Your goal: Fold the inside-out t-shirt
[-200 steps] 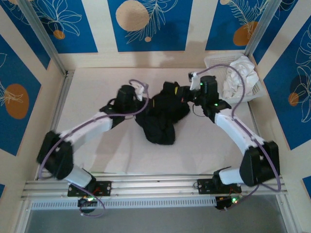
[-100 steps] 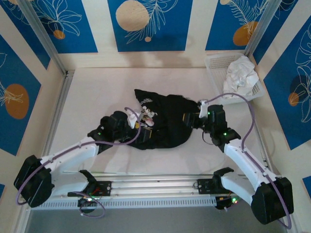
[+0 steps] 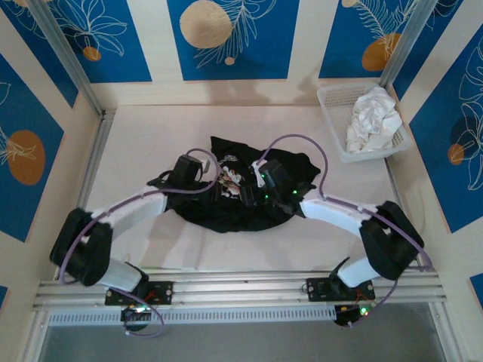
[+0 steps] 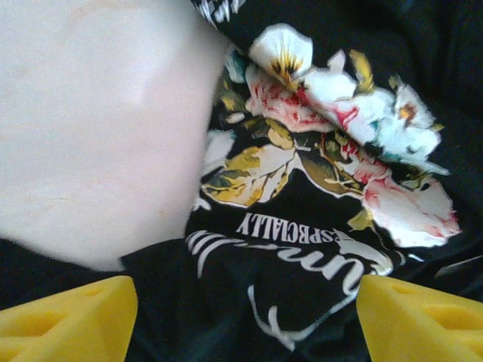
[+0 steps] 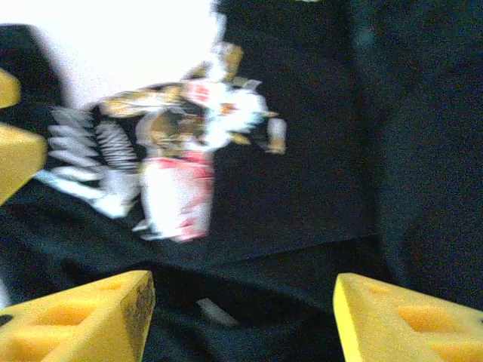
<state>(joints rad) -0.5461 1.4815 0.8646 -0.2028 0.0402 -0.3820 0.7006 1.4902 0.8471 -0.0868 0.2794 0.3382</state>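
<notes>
t-shirt point(image 3: 241, 215), black and rumpled, lies in the middle of the table point(image 3: 151, 136) with its flower print point(image 4: 332, 113) up, while the left gripper point(image 4: 241, 290) and right gripper point(image 5: 241, 283) hover close over it, fingers spread and empty, likely placed to pick holds for flattening it.

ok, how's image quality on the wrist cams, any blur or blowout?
Left wrist: floral print on the black t-shirt sharp, lettering readable; bare table washed out. Right wrist: motion blur smears the print, table corner clips to white. Top external: even light, sharp.
</notes>
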